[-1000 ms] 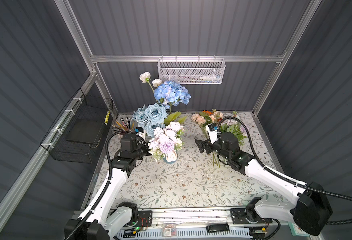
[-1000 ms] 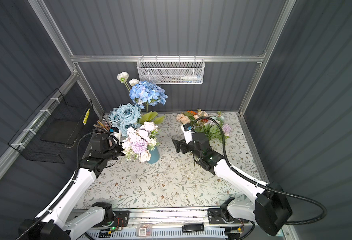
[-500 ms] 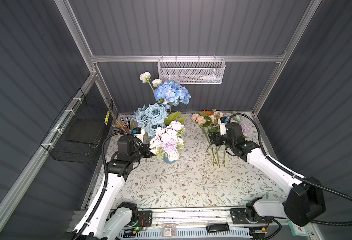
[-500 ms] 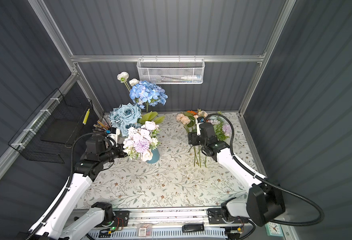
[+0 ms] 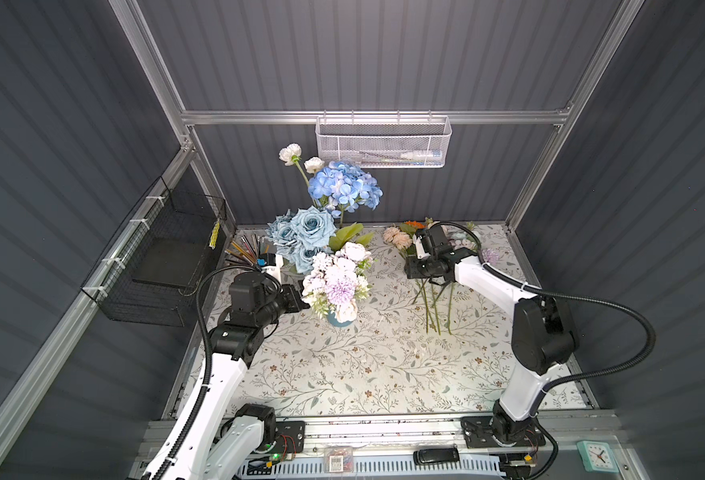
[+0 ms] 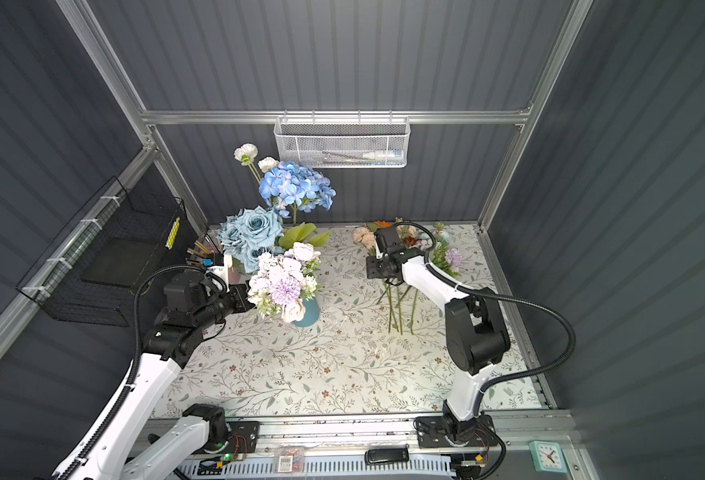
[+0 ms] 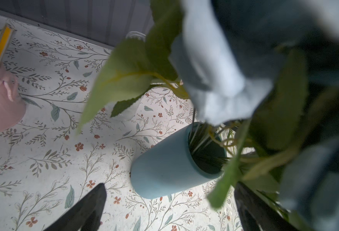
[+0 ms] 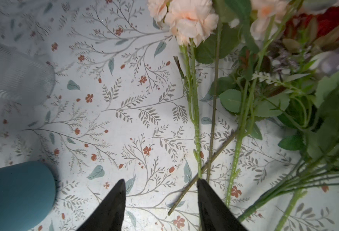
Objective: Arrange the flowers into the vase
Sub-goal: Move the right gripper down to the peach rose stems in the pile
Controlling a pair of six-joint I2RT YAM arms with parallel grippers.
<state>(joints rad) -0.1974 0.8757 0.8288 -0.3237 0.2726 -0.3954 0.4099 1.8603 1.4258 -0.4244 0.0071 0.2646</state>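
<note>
- The left gripper (image 7: 169, 187) is spread wide just beside the teal vase (image 7: 164, 170) and holds nothing. Leaves and a pale-blue petal hang before its camera and hide much of the vase's mouth.
- The vase stands upright on the floral table cover (image 5: 363, 365), left of centre, with cream and lilac blossoms (image 5: 338, 278) in it.
- Behind it rise blue roses (image 5: 311, 226) and a hydrangea (image 5: 344, 187); which vessel holds them is hard to tell.
- The right gripper (image 8: 161, 181) hangs low over the loose flowers (image 8: 193, 112) lying at the back right. Its jaws are partly apart, and a thin brown stem (image 8: 220, 151) runs between them unpinched.
- A clear ribbed glass (image 8: 14, 76) and a pink pencil cup (image 7: 0, 104) stand near the vase.
</note>
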